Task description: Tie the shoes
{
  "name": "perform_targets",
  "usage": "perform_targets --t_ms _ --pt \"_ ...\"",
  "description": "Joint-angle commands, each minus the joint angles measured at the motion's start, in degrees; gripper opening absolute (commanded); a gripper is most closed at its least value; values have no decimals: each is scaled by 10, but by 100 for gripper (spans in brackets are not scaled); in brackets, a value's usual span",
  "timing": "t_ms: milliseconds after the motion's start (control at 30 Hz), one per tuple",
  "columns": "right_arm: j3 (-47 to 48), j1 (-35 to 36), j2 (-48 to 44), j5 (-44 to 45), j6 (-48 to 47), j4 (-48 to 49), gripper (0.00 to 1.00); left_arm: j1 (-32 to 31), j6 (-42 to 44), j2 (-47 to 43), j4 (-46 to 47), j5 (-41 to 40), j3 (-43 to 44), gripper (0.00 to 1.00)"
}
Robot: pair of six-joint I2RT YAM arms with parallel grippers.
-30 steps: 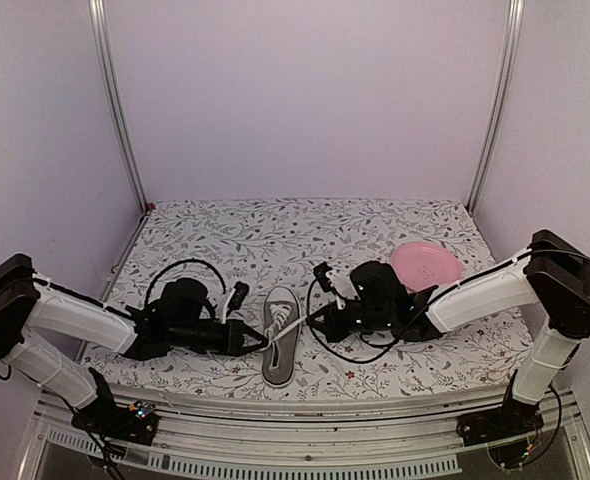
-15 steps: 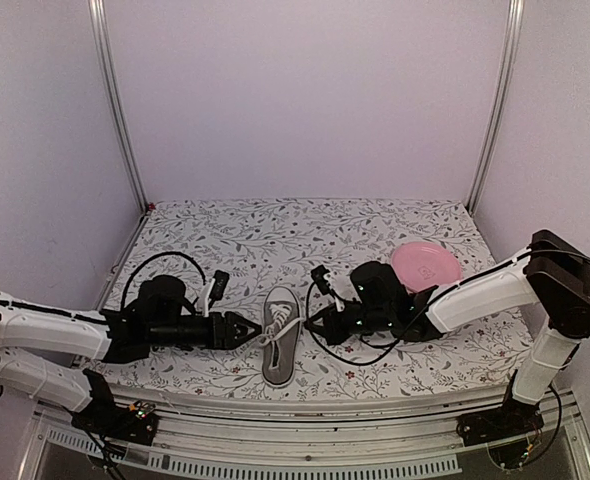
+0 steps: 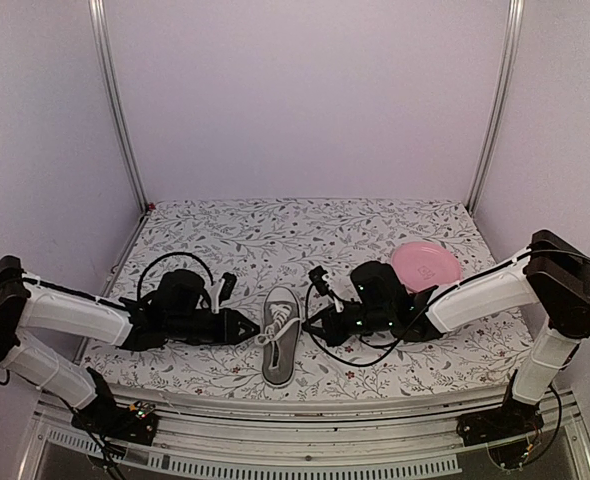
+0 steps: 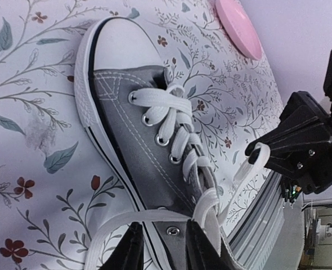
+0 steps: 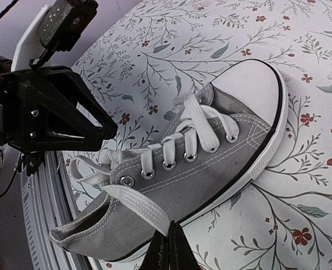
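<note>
One floral tabletop (image 3: 205, 225), w/ the grey sneaker (image 3: 279, 345) near its front edge, toe pointing away from the arm bases. Pink plate (image 3: 425, 265) is well off to the sneaker's right, no part in this. Right gripper (image 5: 167, 239), just right of the sneaker: jaws pressed together, pinching a lace end (image 5: 140, 205). Left gripper (image 4: 163, 239), at the sneaker's left side: jaws slightly spread astride the other strand (image 4: 132, 219), no firm grip evident. Best approach: close left on lace only, not canvas, then pull both ends apart evenly.

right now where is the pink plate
Top view: the pink plate lies far right on the table, just behind the right arm, right of the sneaker.
</note>
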Motion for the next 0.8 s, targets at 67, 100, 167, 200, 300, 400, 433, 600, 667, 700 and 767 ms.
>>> perform_targets --t_ms 67,100,167,200,300,400,433,600,667,700,767 --pt "-1 2 6 -11 -3 18 2 8 9 31 45 43 21 25" --pt "-1 1 6 -11 -2 18 2 8 7 35 51 47 22 25" --pt "-1 2 7 -11 -3 18 2 8 6 43 60 56 24 25" --pt "0 2 7 -11 -3 18 2 8 6 46 63 58 25 25" --pt "0 2 7 -11 -3 19 2 8 6 55 69 64 25 24" --pt "-1 1 8 -12 -2 19 2 7 5 61 72 68 25 22" --pt "-1 1 8 -12 -3 19 2 8 5 63 74 70 24 21" --pt "-1 1 9 -11 -1 20 2 7 0 67 88 82 20 17" --pt "0 2 10 -12 -1 20 2 6 0 67 96 87 19 19" --pt "0 1 10 -12 -1 20 2 5 0 68 98 88 19 19" --pt "0 2 10 -12 -1 20 2 5 0 70 99 90 19 19"
